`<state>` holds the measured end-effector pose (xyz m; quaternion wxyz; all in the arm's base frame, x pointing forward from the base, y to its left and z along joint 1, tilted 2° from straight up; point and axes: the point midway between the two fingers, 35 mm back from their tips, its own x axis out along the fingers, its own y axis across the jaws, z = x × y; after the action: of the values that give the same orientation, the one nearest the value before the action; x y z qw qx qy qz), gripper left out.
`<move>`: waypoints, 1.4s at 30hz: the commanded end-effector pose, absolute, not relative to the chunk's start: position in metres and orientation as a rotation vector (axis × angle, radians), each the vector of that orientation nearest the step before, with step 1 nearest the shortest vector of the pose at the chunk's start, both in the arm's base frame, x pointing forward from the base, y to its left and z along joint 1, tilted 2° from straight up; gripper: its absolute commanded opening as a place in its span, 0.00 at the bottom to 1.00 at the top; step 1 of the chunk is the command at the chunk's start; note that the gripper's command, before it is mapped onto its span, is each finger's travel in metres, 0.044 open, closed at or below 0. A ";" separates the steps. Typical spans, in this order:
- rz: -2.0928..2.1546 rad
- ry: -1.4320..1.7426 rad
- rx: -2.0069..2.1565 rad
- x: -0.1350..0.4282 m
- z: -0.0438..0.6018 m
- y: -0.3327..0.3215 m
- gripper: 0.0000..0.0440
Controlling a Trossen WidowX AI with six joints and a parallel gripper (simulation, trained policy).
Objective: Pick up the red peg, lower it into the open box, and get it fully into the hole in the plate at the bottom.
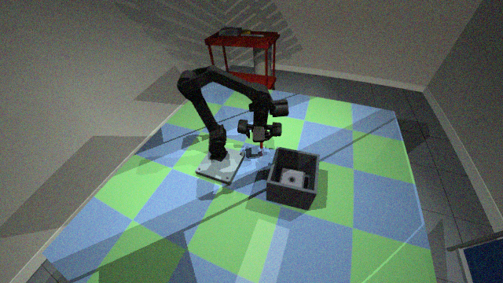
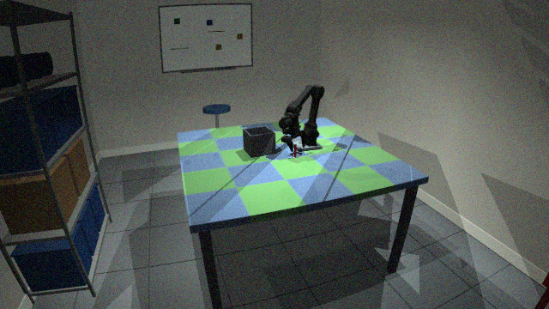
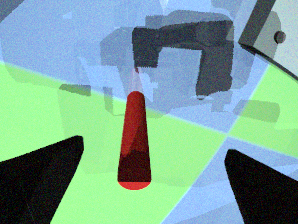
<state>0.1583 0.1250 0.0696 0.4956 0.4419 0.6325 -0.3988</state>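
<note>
Peg [image 1: 261, 145] [image 2: 295, 150] [image 3: 134, 140], red, stands upright on the checkered tabletop [image 1: 322, 244] [image 2: 274, 193] [image 3: 30, 110]. I have the hand [image 1: 259, 135] [image 2: 290, 143] [image 3: 156, 150] pointing down above it, spread nearly full width, gripping nothing. The open box [image 1: 292, 196] [image 2: 259, 143] sits just beside, its plate [image 1: 288, 174] inside.

box: placed on the table [image 1: 385, 204] [image 2: 266, 202], beside the arm's base plate [image 1: 212, 175]
plate: set inside the box [image 1: 292, 196] [image 2: 259, 143]
peg [image 1: 261, 145] [image 2: 295, 151] [image 3: 134, 140]: stood outside the box
</note>
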 end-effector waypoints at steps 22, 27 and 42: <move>-0.846 1.522 1.119 0.184 0.070 0.139 0.00; -0.778 1.513 1.174 0.191 0.090 0.144 0.00; -0.598 1.381 1.242 0.216 0.162 0.129 0.00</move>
<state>0.2116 0.1351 0.1458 0.5447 0.5201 0.6012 -0.2670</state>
